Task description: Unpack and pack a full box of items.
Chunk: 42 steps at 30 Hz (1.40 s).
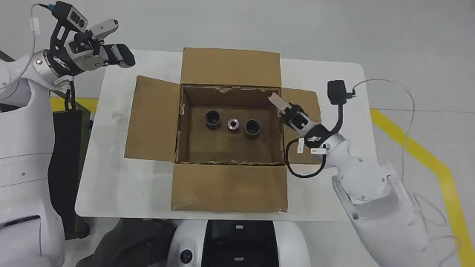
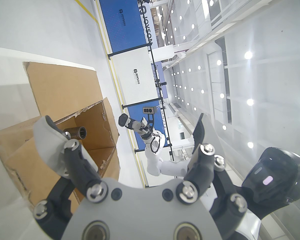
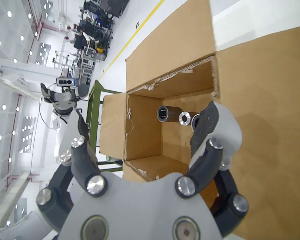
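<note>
Unpacking step, as judged: all items inside, none lifted out. Box [image 1: 230,187] open on the table [image 1: 104,178], four flaps folded out flat.

Right gripper [image 3: 143,116] at the box rim, jaws wide apart, nothing between them. Ahead of and below the jaws, a row on the box floor: near cylinder [image 1: 252,127] partly behind one fingertip, middle cylinder [image 1: 233,124] just beyond it, far cylinder [image 1: 214,119] at the end of the same line.

Left gripper [image 2: 122,119] likewise spread and empty. Box well apart from its jaws, off past one fingertip.

Next move, by estimate: lower the right jaws into the box, straddle the near cylinder, close. Calls for clearance from the box wall and from the middle cylinder close beside. Smooth round metal, likely to slip if pinched off-centre.

Count: one box, three cylinders, two grippers.
</note>
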Available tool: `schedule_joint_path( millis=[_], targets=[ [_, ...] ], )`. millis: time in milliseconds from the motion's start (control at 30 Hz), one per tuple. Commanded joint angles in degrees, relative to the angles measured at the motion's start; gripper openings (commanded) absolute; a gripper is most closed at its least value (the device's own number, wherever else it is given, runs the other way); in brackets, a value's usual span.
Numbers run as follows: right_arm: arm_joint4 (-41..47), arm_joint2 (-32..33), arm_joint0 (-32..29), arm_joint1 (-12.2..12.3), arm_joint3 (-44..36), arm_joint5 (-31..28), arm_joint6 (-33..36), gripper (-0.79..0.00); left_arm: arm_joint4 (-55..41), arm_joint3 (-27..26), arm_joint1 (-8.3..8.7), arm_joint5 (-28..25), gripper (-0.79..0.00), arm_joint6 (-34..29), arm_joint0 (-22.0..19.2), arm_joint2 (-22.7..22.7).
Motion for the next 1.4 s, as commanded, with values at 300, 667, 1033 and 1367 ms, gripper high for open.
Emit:
schedule_joint_path(
  millis=[300,667,1033,1367],
  targets=[
    [-17.5,-14.7,14.7,-1.1,5.7,6.6,14.0,0.0,0.0,0.0,0.0,0.0,0.0,0.0,0.0,0.0],
    [-27.1,-22.4,21.8,-2.4,12.1,3.7,22.8,0.0,0.0,0.0,0.0,0.0,0.0,0.0,0.0,0.0],
    [-31.2,-24.2,23.7,-2.7,13.3,1.8,25.1,0.0,0.0,0.0,0.0,0.0,0.0,0.0,0.0,0.0],
    [-31.7,-24.2,23.5,-2.7,13.6,1.5,24.5,0.0,0.0,0.0,0.0,0.0,0.0,0.0,0.0,0.0]
  ],
)
